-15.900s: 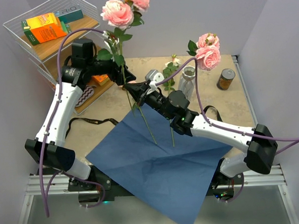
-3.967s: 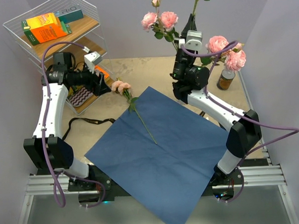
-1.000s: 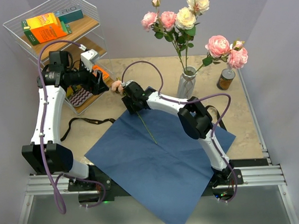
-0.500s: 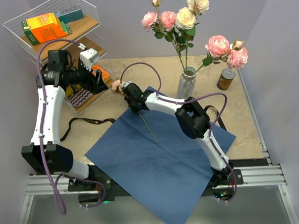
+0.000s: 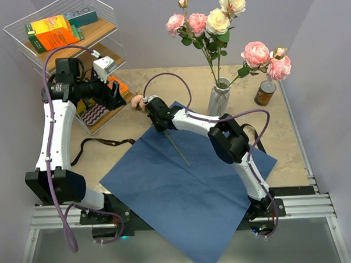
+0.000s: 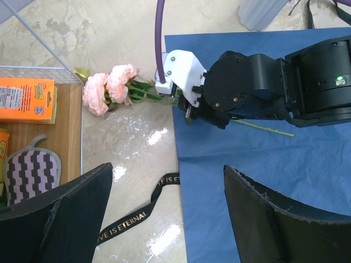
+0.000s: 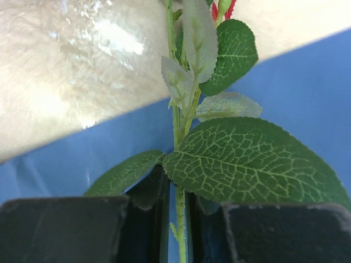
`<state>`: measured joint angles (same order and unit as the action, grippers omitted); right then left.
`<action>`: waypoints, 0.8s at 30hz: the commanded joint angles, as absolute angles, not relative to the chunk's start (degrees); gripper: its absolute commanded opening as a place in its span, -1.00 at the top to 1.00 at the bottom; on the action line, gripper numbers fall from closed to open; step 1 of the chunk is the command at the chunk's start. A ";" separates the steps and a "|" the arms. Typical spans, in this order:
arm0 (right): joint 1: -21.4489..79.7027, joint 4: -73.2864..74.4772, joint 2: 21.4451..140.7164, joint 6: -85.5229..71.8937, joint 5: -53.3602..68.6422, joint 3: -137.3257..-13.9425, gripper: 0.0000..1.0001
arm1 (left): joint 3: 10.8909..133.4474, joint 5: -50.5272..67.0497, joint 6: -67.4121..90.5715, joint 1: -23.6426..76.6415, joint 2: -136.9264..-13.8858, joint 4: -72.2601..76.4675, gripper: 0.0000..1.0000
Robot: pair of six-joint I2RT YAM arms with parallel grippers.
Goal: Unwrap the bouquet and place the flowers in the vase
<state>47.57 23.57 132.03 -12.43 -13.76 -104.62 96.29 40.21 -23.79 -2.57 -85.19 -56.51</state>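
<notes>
At one o'clock on the table (image 5: 283, 132), the vase (image 5: 219, 98) already holds several flowers (image 5: 208, 20); the paper (image 5: 184, 195) lies unwrapped. One rose (image 5: 138, 100) is left at eleven, with the right gripper (image 7: 176, 216) clamped on its stem and the left gripper (image 6: 167, 213) wide open.

White arms (image 5: 54, 134); black joints (image 5: 225, 142); purple cables (image 5: 164, 74)

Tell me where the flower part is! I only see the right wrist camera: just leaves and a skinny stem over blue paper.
Observer: That rose has pink blooms lying on the bare table, just off the blue paper.
Operator: Is the other arm helping?
Observer: No, the left gripper hovers open beside the blooms, holding nothing.
Operator: Where's the vase?
Observer: The vase stands just off the paper's far edge, already holding several flowers.
</notes>
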 commanded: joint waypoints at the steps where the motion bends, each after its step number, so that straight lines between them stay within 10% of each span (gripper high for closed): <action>1: 47.46 20.66 119.20 -12.49 -16.26 -101.62 1.00 | 98.96 40.78 -24.26 -2.64 -84.99 -56.95 -0.73; 24: 48.25 -32.14 62.76 19.06 -19.07 -57.14 1.00 | 96.24 43.42 -25.49 -2.64 -84.20 -56.96 -0.73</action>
<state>47.88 -12.45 66.98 10.37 -17.12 -59.40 96.66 41.78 -24.23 -2.57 -85.17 -57.60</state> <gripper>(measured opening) 0.139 0.866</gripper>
